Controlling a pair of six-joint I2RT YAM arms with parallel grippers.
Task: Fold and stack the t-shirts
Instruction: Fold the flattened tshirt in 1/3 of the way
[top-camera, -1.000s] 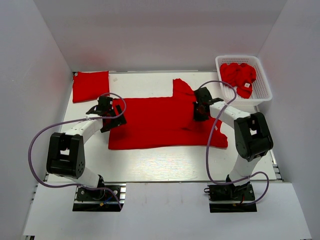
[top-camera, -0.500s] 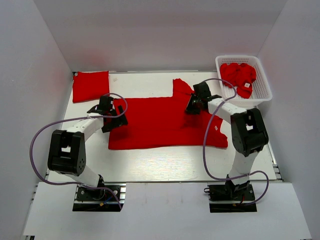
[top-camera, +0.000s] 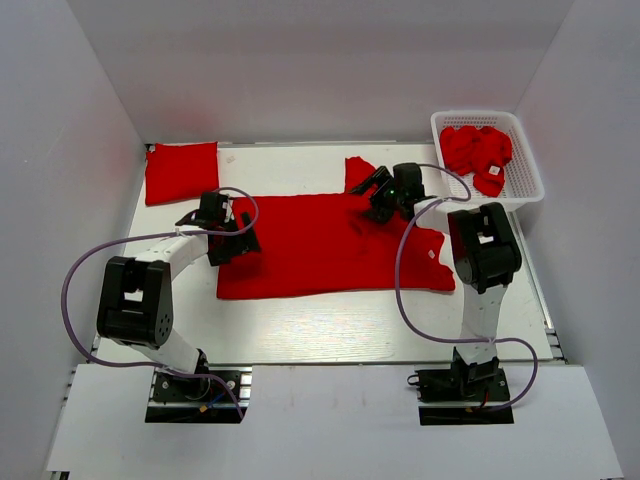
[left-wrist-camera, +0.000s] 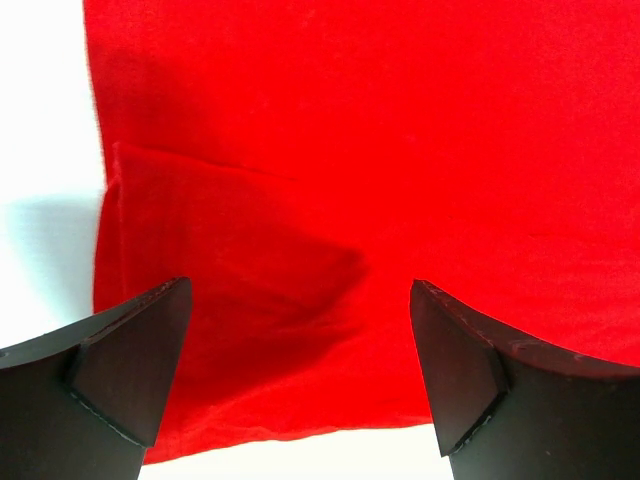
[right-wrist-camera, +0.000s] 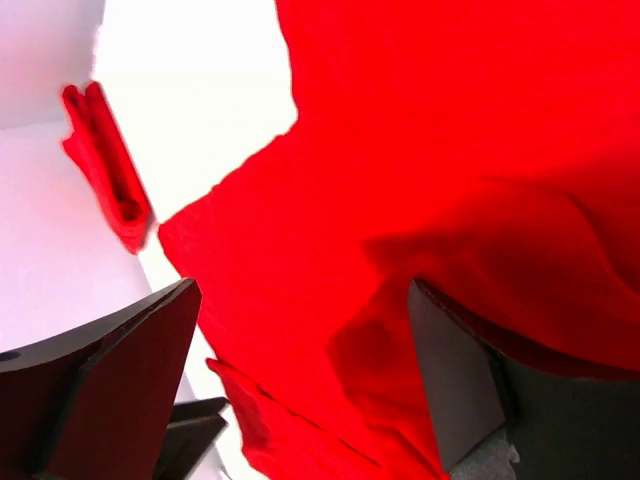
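Note:
One red t-shirt (top-camera: 320, 245) lies spread flat across the middle of the table, with a sleeve sticking out at its far edge. A folded red t-shirt (top-camera: 181, 172) rests at the far left; the right wrist view shows it edge-on (right-wrist-camera: 105, 165). My left gripper (top-camera: 230, 242) is open at the spread shirt's left edge, and its jaws (left-wrist-camera: 300, 350) straddle the cloth (left-wrist-camera: 400, 150) without pinching it. Near the far sleeve my right gripper (top-camera: 373, 195) is open too, low over the red cloth (right-wrist-camera: 450, 150), with nothing between its fingers (right-wrist-camera: 300, 370).
A white mesh basket (top-camera: 443, 150) at the far right holds more crumpled red t-shirts (top-camera: 478, 150). White walls enclose the table on the left, right and far sides. Purple cables loop from both arms over the near table.
My right gripper went from shut on the shirt to open, letting the cloth go, and swung toward the far edge by the sleeve. The left gripper stayed open, barely moving.

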